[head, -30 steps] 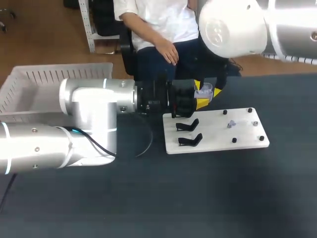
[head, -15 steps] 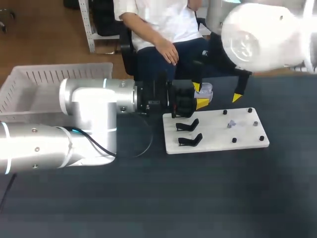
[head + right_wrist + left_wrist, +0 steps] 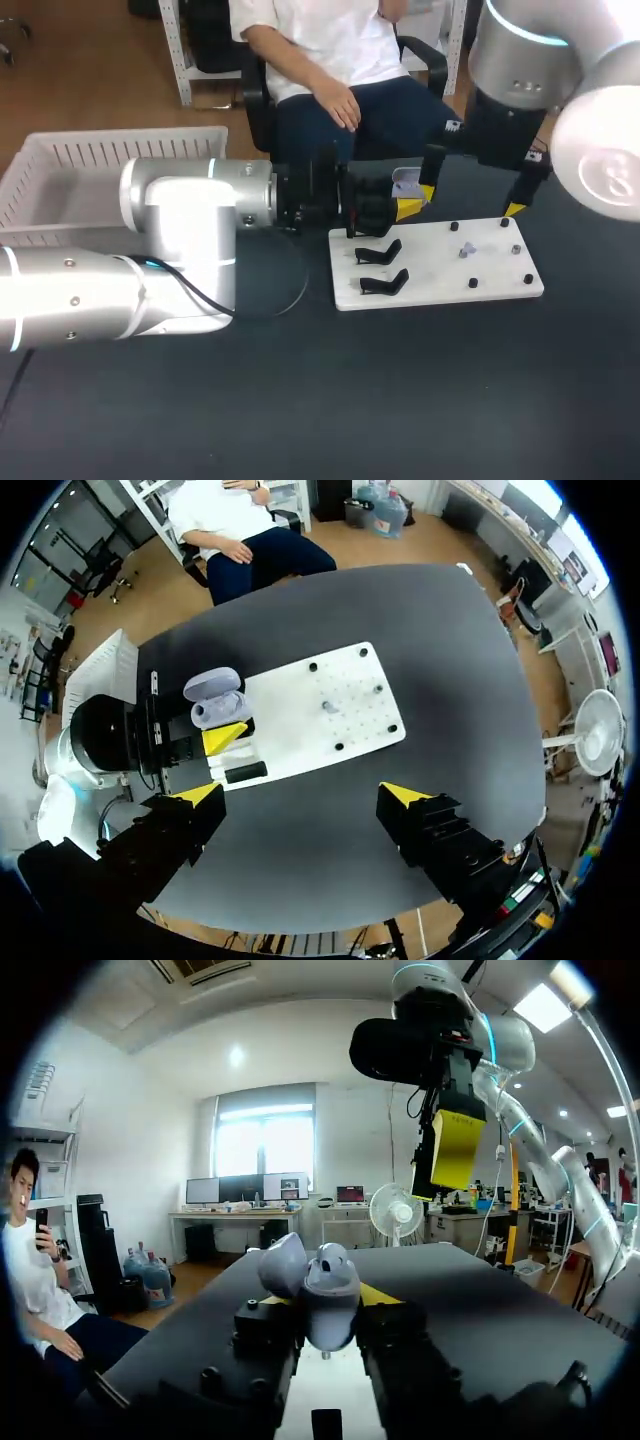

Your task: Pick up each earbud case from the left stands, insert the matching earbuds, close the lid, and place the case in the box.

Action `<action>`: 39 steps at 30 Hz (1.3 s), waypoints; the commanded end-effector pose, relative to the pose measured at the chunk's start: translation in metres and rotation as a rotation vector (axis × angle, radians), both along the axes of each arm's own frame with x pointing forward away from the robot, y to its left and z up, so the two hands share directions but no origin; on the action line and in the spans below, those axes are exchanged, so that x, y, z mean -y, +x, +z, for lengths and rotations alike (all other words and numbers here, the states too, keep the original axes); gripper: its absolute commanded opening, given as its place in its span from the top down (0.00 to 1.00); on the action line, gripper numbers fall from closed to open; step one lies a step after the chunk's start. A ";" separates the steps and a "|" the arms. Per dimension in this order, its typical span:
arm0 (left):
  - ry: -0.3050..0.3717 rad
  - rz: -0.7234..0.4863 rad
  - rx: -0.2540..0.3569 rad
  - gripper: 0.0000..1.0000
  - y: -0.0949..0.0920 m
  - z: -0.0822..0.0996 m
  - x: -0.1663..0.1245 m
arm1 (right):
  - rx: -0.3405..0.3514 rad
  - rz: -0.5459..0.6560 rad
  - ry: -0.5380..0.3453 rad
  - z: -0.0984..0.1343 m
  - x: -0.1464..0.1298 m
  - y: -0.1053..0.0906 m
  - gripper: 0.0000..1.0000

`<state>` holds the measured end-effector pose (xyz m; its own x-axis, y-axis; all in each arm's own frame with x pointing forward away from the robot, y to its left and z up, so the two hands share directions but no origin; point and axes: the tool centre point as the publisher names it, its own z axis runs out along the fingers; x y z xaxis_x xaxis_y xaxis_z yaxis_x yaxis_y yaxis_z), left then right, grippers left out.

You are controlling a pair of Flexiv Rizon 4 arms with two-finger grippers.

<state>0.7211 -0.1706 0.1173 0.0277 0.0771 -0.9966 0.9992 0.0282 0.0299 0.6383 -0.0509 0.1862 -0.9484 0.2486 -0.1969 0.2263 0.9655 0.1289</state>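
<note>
Near far corner of board [image 3: 432, 285]: left gripper [image 3: 325, 1312] clenched on open case [image 3: 318, 1282].
Right gripper [image 3: 300, 795] spread wide overhead; a clumsy fingertip could knock the tiny earbud [image 3: 466, 248] away.

The pale lilac plastic earbud case [image 3: 320, 1278] in the left gripper [image 3: 326, 1300] looks smooth and glossy; the white plastic board [image 3: 440, 265] beside it looks matt.

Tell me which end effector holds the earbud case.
The left end effector: it is shut on the open case. The right end effector hangs open, holding nothing.
</note>
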 end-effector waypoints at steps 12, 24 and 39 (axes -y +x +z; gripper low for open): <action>0.003 -0.004 -0.002 1.00 0.001 0.001 0.000 | 0.075 -0.006 0.011 -0.002 0.003 -0.005 0.00; 0.003 -0.004 -0.002 1.00 0.001 0.001 0.000 | 0.075 -0.006 0.011 -0.002 0.003 -0.005 0.00; 0.003 -0.004 -0.002 1.00 0.001 0.001 0.000 | 0.233 0.145 0.043 -0.024 0.033 -0.014 0.00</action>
